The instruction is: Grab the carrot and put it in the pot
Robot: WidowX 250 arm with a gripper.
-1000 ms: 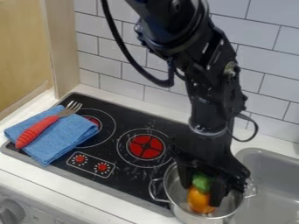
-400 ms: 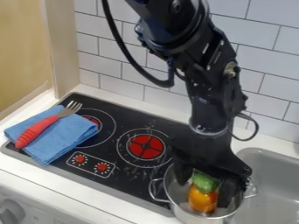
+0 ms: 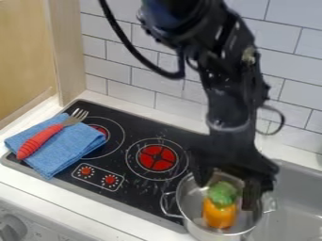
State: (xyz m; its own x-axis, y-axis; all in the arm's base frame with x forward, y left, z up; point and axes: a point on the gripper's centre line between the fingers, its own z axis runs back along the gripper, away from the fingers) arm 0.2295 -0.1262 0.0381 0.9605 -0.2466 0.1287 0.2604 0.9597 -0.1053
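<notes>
My gripper (image 3: pixel 225 190) hangs over the pot at the lower right, its fingers spread apart on either side of the carrot's green top without holding it. The carrot (image 3: pixel 219 214), a stubby orange toy with a green top, rests inside the silver pot (image 3: pixel 192 207). The pot stands at the right end of the stove, beside the sink.
A black stovetop (image 3: pixel 135 131) with red burners lies left of the pot. On its left end are a folded blue cloth (image 3: pixel 74 149) and a fork with a red handle (image 3: pixel 39 141). The grey sink (image 3: pixel 295 202) is at the right, with a tiled wall behind.
The gripper has opened and let go of the carrot, which stays in the pot. The arm has since risen and shifted slightly right.
</notes>
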